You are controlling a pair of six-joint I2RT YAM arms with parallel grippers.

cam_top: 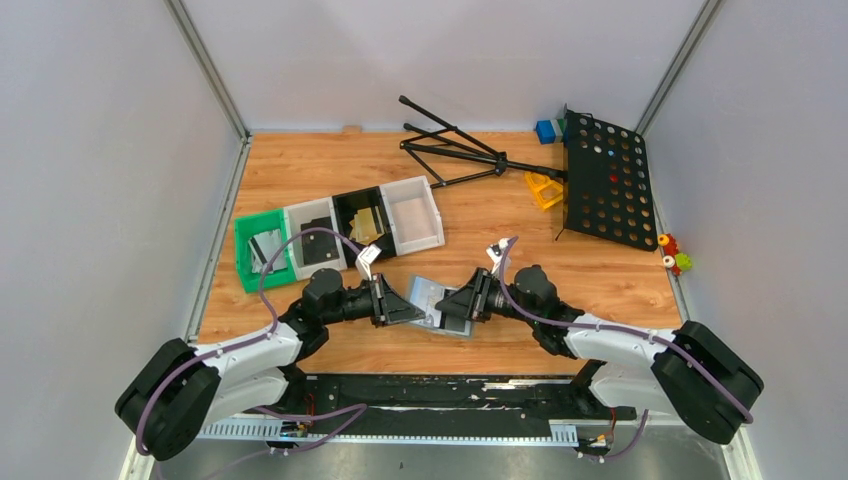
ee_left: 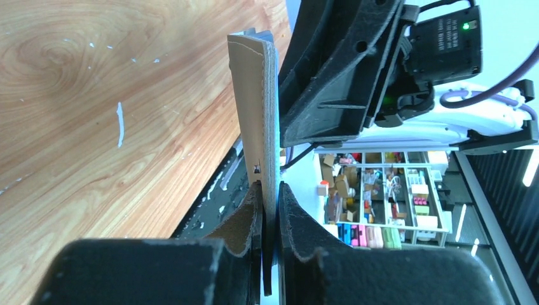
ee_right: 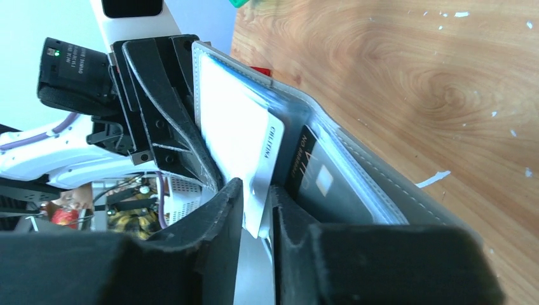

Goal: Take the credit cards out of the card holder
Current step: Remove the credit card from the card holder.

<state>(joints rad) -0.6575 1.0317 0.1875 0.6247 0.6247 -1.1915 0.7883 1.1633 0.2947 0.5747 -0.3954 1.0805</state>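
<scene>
The grey card holder (cam_top: 437,300) is held open and off the table between my two grippers. My left gripper (cam_top: 408,306) is shut on one flap, seen edge-on in the left wrist view (ee_left: 259,121), with the fingers (ee_left: 270,198) pinching its lower edge. My right gripper (cam_top: 456,304) faces it from the right. In the right wrist view its fingers (ee_right: 255,190) are closing on the corner of a silvery-white credit card (ee_right: 235,133) lying against the holder's inner flap. A black credit card (ee_right: 318,184) sits in the holder's clear pocket (ee_right: 394,190).
A row of trays stands behind: green (cam_top: 250,268), white (cam_top: 296,218), black (cam_top: 345,205), clear (cam_top: 415,212); cards lie in the first three. A black folded stand (cam_top: 455,150), a perforated black board (cam_top: 605,180), a yellow piece (cam_top: 545,188) and small toys (cam_top: 675,255) are at the back right.
</scene>
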